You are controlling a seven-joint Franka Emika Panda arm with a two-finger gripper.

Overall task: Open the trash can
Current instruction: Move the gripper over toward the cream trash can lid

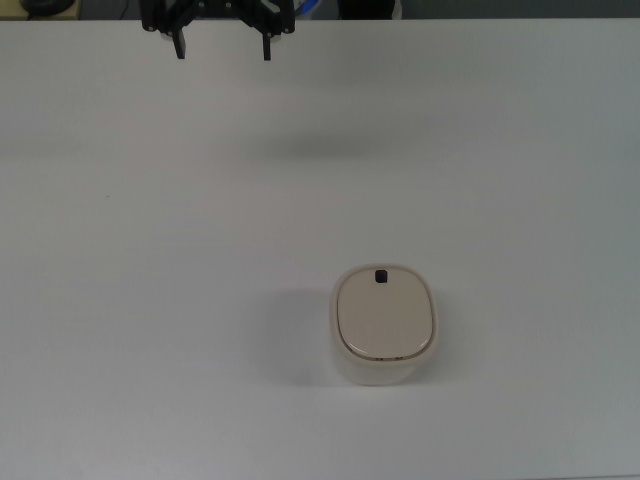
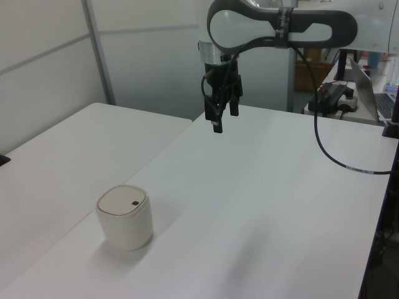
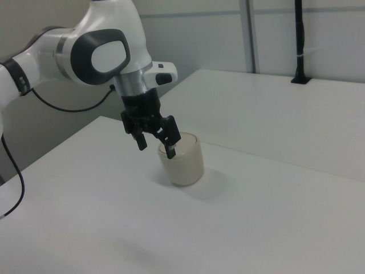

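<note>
Looking at the top view, you've got a matte white table [image 1: 150, 300], smooth, no texture to speak of, w/ the trash can [image 1: 385, 323] sitting at approx 5 o'clock from centre. It's a small rounded-rectangle tub, cream-white plastic w/ a slight sheen, walls near vertical. Lid [image 1: 385, 315] is flat, beige, a shade darker than the body, lying closed and flush inside the rim. Tiny black square button [image 1: 380, 276] sits at the lid's 12 o'clock edge in the top view. Soft shadow falls on the table at the can's 9 o'clock.

The gripper [image 1: 222, 47] is at approx 11 o'clock of the top view, up at the frame edge, well apart from the can, nothing between its fingers. Both black fingers [image 1: 180, 45] stand spread w/ a clear gap, pointing down. In the left view you see the gripper [image 2: 224, 116] hanging above the table, off the surface, w/ the can [image 2: 124, 217] at about 7 o'clock from it.

Arm [image 2: 274, 28] is glossy white shell w/ dark grey rounded joints; a black cable [image 2: 324, 146] loops off it. In the right view the gripper [image 3: 155, 144] overlaps the can [image 3: 182, 162] but that's line of sight only.
</note>
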